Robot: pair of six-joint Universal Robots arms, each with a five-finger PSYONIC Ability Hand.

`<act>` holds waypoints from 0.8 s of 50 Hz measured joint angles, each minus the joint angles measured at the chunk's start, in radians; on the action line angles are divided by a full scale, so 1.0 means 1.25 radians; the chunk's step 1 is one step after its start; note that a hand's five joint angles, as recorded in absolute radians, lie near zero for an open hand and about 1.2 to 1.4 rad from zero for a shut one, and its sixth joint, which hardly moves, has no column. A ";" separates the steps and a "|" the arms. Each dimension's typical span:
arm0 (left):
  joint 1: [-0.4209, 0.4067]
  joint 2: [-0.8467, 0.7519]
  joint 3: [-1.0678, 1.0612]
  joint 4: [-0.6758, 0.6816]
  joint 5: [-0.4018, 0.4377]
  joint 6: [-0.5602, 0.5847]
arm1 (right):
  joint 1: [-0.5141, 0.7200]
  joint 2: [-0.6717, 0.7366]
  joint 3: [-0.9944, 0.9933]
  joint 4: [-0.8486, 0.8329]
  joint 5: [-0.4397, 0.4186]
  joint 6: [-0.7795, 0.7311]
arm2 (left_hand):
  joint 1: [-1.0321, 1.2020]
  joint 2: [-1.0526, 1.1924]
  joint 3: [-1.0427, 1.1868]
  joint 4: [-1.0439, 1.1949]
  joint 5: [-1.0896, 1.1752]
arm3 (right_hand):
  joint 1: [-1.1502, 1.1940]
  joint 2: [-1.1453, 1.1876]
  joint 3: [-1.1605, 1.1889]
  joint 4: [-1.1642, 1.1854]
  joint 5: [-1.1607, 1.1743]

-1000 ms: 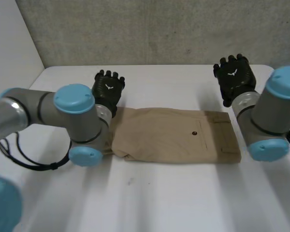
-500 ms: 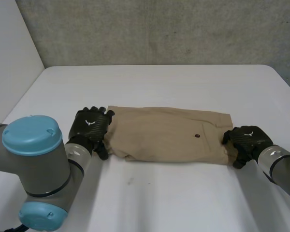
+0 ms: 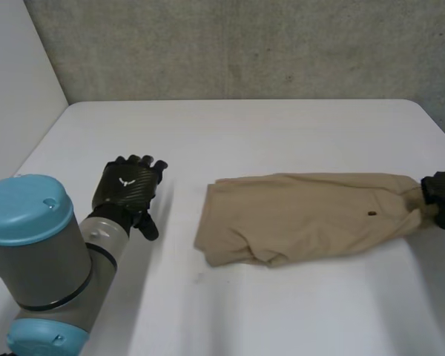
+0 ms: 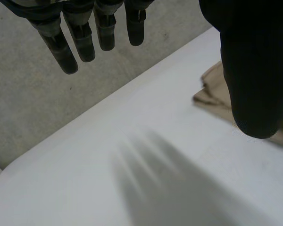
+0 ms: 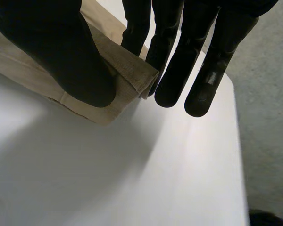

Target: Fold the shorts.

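- Since half a second ago, the khaki shorts (image 3: 311, 215) have slid toward the right of the head view, and the left robot hand (image 3: 126, 189) has come off their left end.
- Head view: the shorts lie across the middle and right of the white desk (image 3: 282, 133). They are rumpled and folded over at their left end, with a small dark button (image 3: 371, 214) near their right end.
- That view puts the right robot hand (image 3: 443, 196) at the right edge of the frame, on the shorts' right end, but its grip is hard to read there.
- Right wrist view makes the grip plain: the thumb presses down on a folded edge of the cloth and the fingers (image 5: 179, 70) stand on the other side of that edge. The cloth is pinched between them.
- At the left of the head view, the left robot hand is over bare desk, well apart from the shorts.
- Left wrist view adds that this hand's fingers (image 4: 80, 37) are straight and spread, with the thumb held away from them, holding nothing. A corner of the shorts shows beside the thumb.
- Behind the desk's far edge stands a grey wall (image 3: 245, 44).
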 measured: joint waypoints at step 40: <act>0.010 0.006 0.090 0.006 0.007 -0.001 | 0.561 0.113 -0.244 -0.018 -0.120 0.224 | 0.000 0.000 0.000 0.000 0.000 | -0.547 -0.760 -0.772 -0.767 -0.715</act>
